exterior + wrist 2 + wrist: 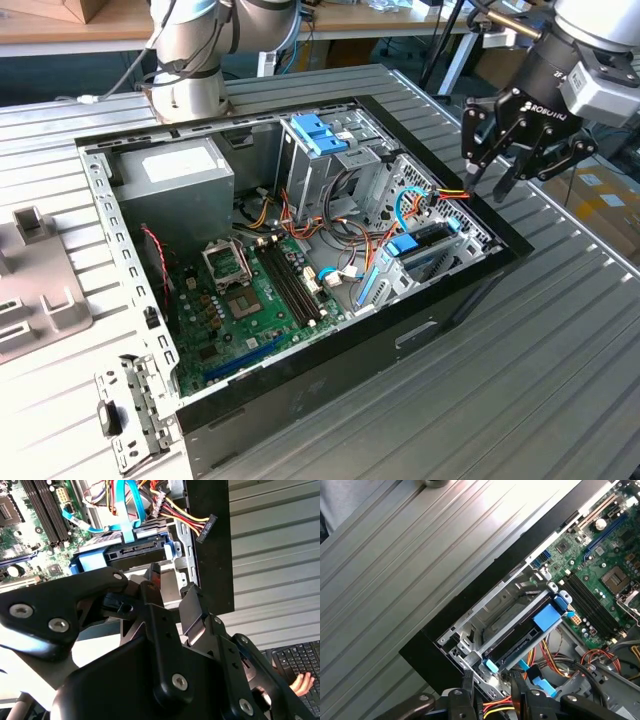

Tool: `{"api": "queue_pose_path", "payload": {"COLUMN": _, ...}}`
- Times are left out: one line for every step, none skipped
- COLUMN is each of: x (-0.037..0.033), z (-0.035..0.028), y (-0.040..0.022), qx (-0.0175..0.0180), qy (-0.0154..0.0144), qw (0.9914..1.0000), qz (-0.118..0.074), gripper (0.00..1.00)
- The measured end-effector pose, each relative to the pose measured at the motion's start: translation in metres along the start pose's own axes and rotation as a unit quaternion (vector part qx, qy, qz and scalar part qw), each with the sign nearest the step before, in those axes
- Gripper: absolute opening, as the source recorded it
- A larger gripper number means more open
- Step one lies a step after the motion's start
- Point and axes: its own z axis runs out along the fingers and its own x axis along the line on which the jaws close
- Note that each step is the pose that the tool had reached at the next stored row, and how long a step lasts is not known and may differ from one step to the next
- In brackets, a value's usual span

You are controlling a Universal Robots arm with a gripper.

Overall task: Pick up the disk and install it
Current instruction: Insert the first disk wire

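An open computer case [300, 400] lying on a ribbed metal table [560, 380] is seen whole in the exterior view. The disk [520, 640] in its light-blue carrier is seen seated in the drive bay in both wrist views; a hand [302, 682] at a keyboard [292, 662] appears in the second. The gripper [505, 175] is held above the case's edge near the bay, fingers spread and empty.
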Motion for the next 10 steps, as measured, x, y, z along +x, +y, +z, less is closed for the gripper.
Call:
{"api": "queue_pose_path", "payload": {"x": 0.0007, "z": 0.0004, "y": -0.0007, "qx": 0.0, "qy": 0.0, "qw": 1.0, "qz": 0.0, "gripper": 0.43}}
{"api": "queue_pose_path", "payload": {"x": 0.0013, "z": 0.0006, "y": -0.0012, "qx": 0.0, "qy": 0.0, "qw": 1.0, "qz": 0.0, "gripper": 0.43}}
{"api": "queue_pose_path", "payload": {"x": 0.0019, "z": 0.0008, "y": -0.0017, "qx": -0.0001, "qy": 0.0001, "qw": 1.0, "qz": 0.0, "gripper": 0.43}}
{"api": "queue_pose_path", "payload": {"x": 0.0024, "z": 0.0009, "y": -0.0023, "qx": -0.0001, "qy": 0.0001, "qw": 1.0, "qz": 0.0, "gripper": 0.43}}
{"api": "queue_pose_path", "payload": {"x": 0.0028, "z": 0.0011, "y": -0.0026, "qx": -0.0001, "qy": 0.0001, "qw": 1.0, "qz": 0.0, "gripper": 0.43}}
{"api": "queue_pose_path", "payload": {"x": 0.0033, "z": 0.0013, "y": -0.0031, "qx": -0.0001, "qy": 0.0001, "qw": 1.0, "qz": 0.0, "gripper": 0.43}}
{"api": "queue_pose_path", "payload": {"x": 0.0037, "z": 0.0015, "y": -0.0035, "qx": -0.0002, "qy": 0.0002, "qw": 1.0, "qz": 0.0, "gripper": 0.43}}
{"api": "queue_pose_path", "payload": {"x": 0.0043, "z": 0.0017, "y": -0.004, "qx": -0.0002, "qy": 0.0002, "qw": 1.0, "qz": 0.0, "gripper": 0.43}}
{"api": "queue_pose_path", "payload": {"x": 0.0047, "z": 0.0018, "y": -0.0044, "qx": -0.0003, "qy": 0.0003, "qw": 1.0, "qz": 0.0, "gripper": 0.43}}
{"api": "queue_pose_path", "payload": {"x": 0.0054, "z": 0.0022, "y": -0.0051, "qx": -0.0004, "qy": 0.0004, "qw": 1.0, "qz": 0.0, "gripper": 0.43}}
